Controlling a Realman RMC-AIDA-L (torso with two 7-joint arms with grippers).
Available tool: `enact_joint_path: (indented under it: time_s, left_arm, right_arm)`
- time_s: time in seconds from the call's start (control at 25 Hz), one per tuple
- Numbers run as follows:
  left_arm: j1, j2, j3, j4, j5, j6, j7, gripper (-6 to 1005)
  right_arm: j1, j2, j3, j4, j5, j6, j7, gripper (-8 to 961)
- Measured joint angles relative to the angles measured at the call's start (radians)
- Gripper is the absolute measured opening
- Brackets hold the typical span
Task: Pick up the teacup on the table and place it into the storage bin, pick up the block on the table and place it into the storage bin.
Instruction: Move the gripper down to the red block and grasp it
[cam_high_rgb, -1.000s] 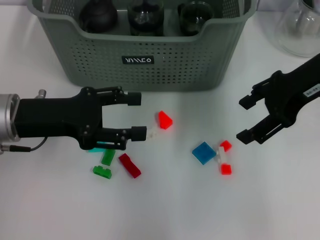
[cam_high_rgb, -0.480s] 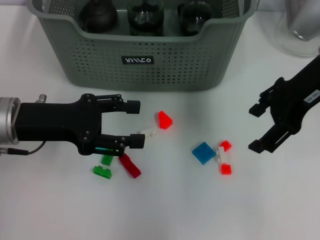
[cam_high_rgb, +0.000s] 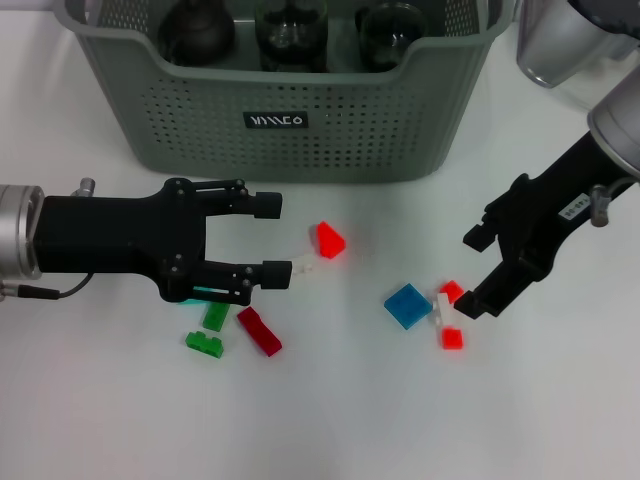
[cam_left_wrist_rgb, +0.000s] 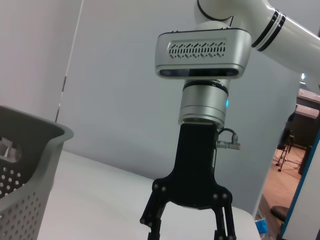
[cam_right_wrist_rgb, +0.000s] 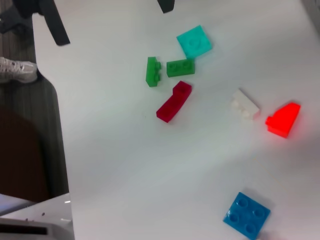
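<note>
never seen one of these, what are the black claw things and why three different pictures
The claws are a two-armed robot's grippers. One picture looks down from its head; the others come from cameras on each wrist. In the head view the left gripper and right gripper both hang open over a white table, holding nothing. Small blocks lie scattered there: blue block, red blocks, green blocks. Behind stands the storage bin with dark vessels inside. The left wrist view shows the right gripper from across the table.
</note>
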Motion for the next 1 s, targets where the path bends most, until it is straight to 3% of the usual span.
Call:
enact_joint_path:
  time_s: [0.44,0.76,1.0]
  left_arm:
    - [-0.002,-0.003,-0.001,-0.002,-0.006,-0.031,0.001,827]
    - [-0.007,-0.008,-0.01,-0.006,-0.012,-0.067,-0.002,827]
    - [-0.014,0.007,-0.061,-0.068,-0.022,-0.092,0.003,827]
  right_arm:
    - [0.006,-0.008,-0.001,0.041,0.009,0.042,-0.018,943]
    - [0.004,-0.039,-0.019,0.041,-0.012,0.0,-0.091,942]
    - [0.019,-0.039,-0.028,0.058,-0.126,-0.011,-0.23,942]
